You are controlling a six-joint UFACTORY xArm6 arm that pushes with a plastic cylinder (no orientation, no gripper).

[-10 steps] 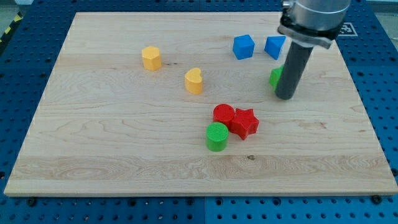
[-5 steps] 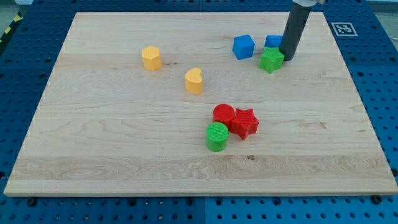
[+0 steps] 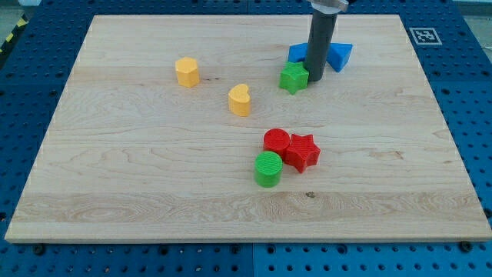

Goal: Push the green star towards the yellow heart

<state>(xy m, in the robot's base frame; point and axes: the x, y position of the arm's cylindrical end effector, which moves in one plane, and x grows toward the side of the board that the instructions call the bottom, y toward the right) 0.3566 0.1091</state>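
The green star (image 3: pixel 293 78) lies on the wooden board in the upper middle of the view. My tip (image 3: pixel 315 77) stands right against its right side. The yellow heart (image 3: pixel 240 100) lies to the star's lower left, about a block's width or two away. The rod hides part of the blue cube (image 3: pixel 297 53) just behind the star.
A blue triangle (image 3: pixel 340 56) lies to the right of the rod. A yellow hexagon (image 3: pixel 187 71) sits at the upper left. A red cylinder (image 3: pixel 276 141), a red star (image 3: pixel 303 151) and a green cylinder (image 3: pixel 268 168) cluster in the middle of the board (image 3: pixel 138 177).
My tip moved up and then left, pushing the green star leftward past the blue blocks, closer to the yellow heart. The other blocks stayed put.
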